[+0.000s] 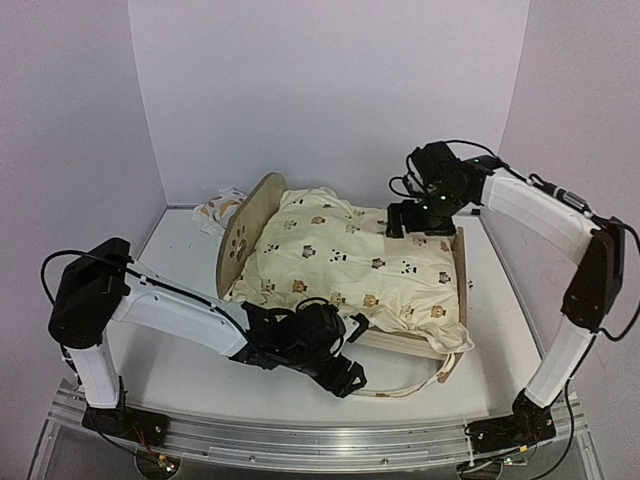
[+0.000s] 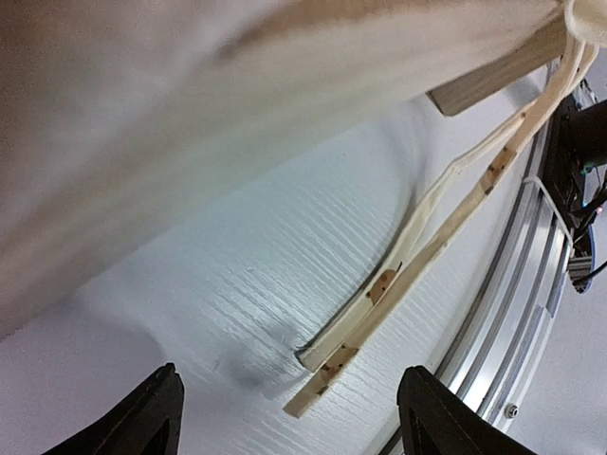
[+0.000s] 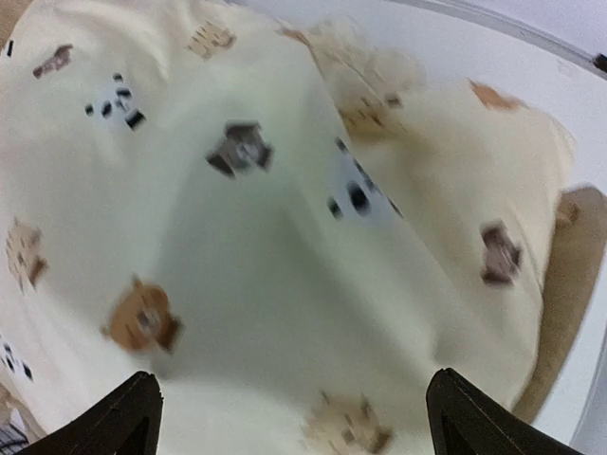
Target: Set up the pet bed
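The light plywood pet bed (image 1: 245, 228) is lying lengthwise left-to-right, just beyond the nearer left gripper (image 1: 345, 376) and beneath the right gripper (image 1: 414, 224), both gaping wide, holding nothing.

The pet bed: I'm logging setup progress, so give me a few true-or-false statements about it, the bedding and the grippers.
The cream quilt lies draped over the pet bed. True.
The left gripper is shut on the quilt's ties. False: it is open and empty; the ties lie on the table.
The right gripper is open over the quilt. True.
The small pillow lies on top of the quilt. False: it lies on the table, outside the bed beside its end board.
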Tool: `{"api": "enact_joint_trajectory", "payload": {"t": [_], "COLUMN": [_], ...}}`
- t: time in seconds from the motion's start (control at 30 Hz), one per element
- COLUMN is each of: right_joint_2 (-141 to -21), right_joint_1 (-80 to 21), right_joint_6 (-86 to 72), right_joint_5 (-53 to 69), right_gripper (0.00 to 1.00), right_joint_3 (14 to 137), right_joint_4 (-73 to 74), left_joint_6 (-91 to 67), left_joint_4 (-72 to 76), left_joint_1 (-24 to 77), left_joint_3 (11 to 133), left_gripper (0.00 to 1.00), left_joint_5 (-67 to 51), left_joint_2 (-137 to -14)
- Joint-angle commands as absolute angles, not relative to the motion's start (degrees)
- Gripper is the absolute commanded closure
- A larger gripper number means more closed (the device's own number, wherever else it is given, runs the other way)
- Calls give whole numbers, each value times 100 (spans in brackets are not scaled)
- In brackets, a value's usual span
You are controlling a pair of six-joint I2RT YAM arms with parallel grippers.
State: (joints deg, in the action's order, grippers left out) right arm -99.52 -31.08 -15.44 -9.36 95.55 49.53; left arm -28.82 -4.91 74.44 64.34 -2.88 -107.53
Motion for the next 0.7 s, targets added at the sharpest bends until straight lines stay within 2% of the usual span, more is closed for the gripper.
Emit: {"api": "enact_joint_trajectory", "payload": {"t": [0.0, 0.2, 0.4, 0.57, 0.67], "right_joint_2": [-8534, -7199, -6586, -6080, -5797], "right_joint_1": [-3192, -3261, -3326, -3366, -3366], "right_joint_6": [-1969, -2340, -2611, -2908, -3066], "right_joint_5": [-1461, -1124, -903, -1298, -1523], "right_gripper": [2, 10, 17, 16, 14], "right_joint_3": [8455, 7081, 6414, 6093, 5931], "right_joint_4": [5053, 5047, 5071, 5080, 5167], "left_joint_6": [-2914, -2789, -2429, -1651, -1139], "left_joint_4": [-780, -745, -359, -387, -564], "left_joint_1": [7354, 7355, 7345, 7352, 7356], "left_joint_3": [6513, 6522, 6747, 7803, 8517], "left_gripper": [21, 21, 21, 21, 22], "left_joint_5": [328, 19, -697, -1290, -1228], "left_joint_2": [-10203, -9883, -9624, -10027, -10499]}}
